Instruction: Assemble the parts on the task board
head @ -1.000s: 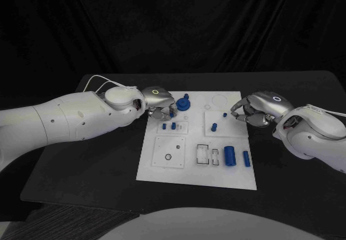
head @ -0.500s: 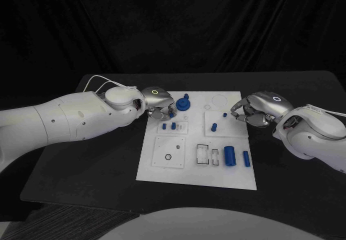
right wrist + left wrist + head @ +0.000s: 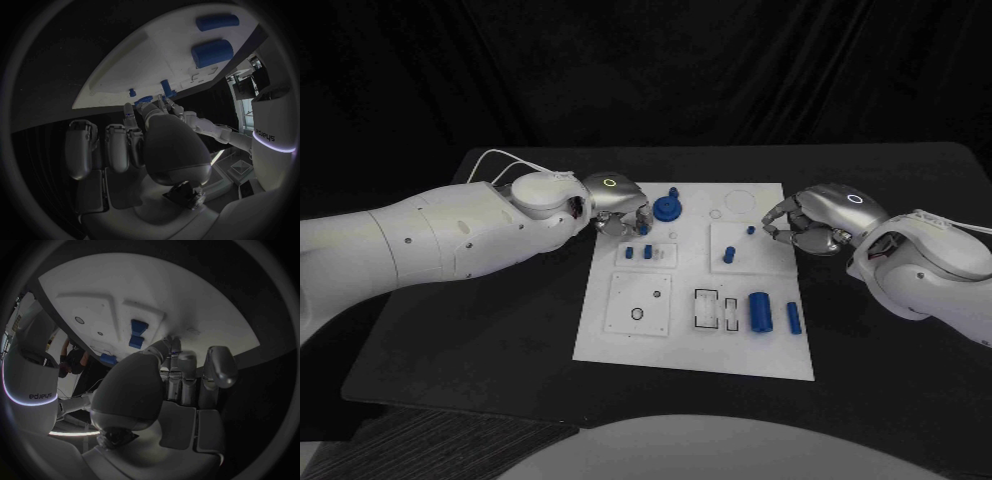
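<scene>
The white task board [image 3: 632, 340] lies mid-table. At its far left corner my left hand [image 3: 620, 215] hovers with fingers curled in, just beside a round blue part with a stem [image 3: 669, 208]. Its fingertips [image 3: 177, 357] reach the board's edge [image 3: 206, 325] near two blue pieces [image 3: 137, 333]. My right hand [image 3: 812, 226] sits at the board's far right edge, fingers [image 3: 119, 145] curled with nothing seen in them, next to a small blue peg [image 3: 749, 230]. An upright blue peg [image 3: 728, 254], two small pegs [image 3: 638, 252], a thick blue cylinder [image 3: 760, 310] and a slim one [image 3: 793, 318] stand or lie on the board.
Empty outlined slots [image 3: 710, 309] and a panel with small holes [image 3: 642, 302] occupy the board's near half. Black table [image 3: 488, 330] surrounds the board, with open room on both sides and in front.
</scene>
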You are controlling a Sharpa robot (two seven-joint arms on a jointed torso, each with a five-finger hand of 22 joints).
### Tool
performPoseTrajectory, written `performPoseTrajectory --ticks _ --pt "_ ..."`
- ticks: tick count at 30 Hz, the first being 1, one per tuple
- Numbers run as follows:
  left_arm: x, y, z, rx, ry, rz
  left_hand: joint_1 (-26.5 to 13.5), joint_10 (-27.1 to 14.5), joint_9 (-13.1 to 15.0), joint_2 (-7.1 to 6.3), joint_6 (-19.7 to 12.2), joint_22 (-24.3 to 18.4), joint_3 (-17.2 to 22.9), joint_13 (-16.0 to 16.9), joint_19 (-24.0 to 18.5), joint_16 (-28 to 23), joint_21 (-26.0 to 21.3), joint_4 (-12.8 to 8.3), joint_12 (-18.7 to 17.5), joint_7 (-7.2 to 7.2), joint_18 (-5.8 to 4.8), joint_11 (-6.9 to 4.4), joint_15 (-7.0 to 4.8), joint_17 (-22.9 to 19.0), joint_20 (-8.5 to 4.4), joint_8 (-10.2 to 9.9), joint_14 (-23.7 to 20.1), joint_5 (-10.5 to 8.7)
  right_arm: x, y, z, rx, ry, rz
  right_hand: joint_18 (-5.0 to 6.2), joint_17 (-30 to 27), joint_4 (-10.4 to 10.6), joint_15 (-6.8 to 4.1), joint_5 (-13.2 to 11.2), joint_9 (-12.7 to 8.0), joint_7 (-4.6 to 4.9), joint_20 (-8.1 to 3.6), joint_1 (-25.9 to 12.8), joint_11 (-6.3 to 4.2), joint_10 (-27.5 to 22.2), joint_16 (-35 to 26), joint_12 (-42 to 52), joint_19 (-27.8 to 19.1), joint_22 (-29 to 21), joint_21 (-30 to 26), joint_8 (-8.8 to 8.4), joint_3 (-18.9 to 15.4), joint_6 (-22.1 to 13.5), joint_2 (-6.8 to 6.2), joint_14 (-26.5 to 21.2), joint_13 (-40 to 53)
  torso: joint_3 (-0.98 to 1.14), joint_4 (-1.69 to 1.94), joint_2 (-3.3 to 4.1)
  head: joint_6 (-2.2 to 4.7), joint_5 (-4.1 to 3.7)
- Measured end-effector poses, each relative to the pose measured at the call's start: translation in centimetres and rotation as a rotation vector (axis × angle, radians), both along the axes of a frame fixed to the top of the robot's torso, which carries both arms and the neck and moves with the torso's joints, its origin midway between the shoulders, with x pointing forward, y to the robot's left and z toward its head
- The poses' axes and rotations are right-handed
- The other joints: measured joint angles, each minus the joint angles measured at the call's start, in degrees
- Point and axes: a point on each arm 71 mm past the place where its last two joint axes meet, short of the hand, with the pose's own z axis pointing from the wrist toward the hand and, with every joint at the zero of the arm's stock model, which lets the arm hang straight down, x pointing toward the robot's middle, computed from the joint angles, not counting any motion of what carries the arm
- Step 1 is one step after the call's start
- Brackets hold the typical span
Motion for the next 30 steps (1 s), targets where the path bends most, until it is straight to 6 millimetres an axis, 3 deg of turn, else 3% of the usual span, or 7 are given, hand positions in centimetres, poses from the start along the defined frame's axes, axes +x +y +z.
performPoseTrajectory --ticks 17,26,30 --pt "0.2 0.7 0.0 0.004 -0.005 0.028 -0.42 -0.02 -0.25 -0.42 -1.64 0.04 0.0 -0.38 -0.2 -0.44 -0.64 0.0 -0.43 -0.81 0.0 -0.04 -0.22 -0.54 0.2 -0.66 -0.61 0.0 -0.1 -0.2 0.0 -0.002 0.003 -0.004 0.0 0.0 0.0 0.0 0.0 0.0 0.0 0.0 0.0 0.0 0.0 0.0 0.0 0.0 -0.01 0.0 0.0 0.0 0.0 0.0 0.0 0.0 0.02 0.02 0.0 0.0 0.13" --pt "0.2 4.6 0.1 0.003 -0.039 0.106 -0.32 0.05 -0.32 -1.13 -1.72 0.03 -0.18 -0.38 -0.9 -1.79 -2.24 -0.18 -0.68 -0.89 0.0 -0.13 -0.31 -2.63 0.07 -0.66 -1.74 0.0 -0.4 -1.2 1.0 0.004 -0.018 -0.018 0.0 0.0 -0.16 0.0 0.0 0.0 0.0 0.0 0.24 0.0 0.0 0.0 0.0 0.0 -0.01 -0.24 0.0 0.16 0.0 -0.24 0.0 0.0 0.02 0.02 0.01 0.0 0.55" --pt "0.0 6.7 0.8 -0.017 -0.074 0.145 -0.65 -1.38 -0.47 -1.96 -2.38 0.03 -0.28 -0.83 -4.71 -6.98 -8.53 -0.07 -1.94 -0.9 0.12 -0.49 -0.28 -10.02 0.15 -0.69 -7.5 0.0 0.0 -1.1 2.9 0.013 -0.062 -0.016 0.0 0.0 -0.16 0.0 0.0 0.0 0.19 0.0 0.24 0.0 0.0 0.0 0.0 0.0 -0.01 -0.24 0.0 0.15 0.23 -0.24 0.0 0.0 0.01 0.02 0.01 0.0 1.03"
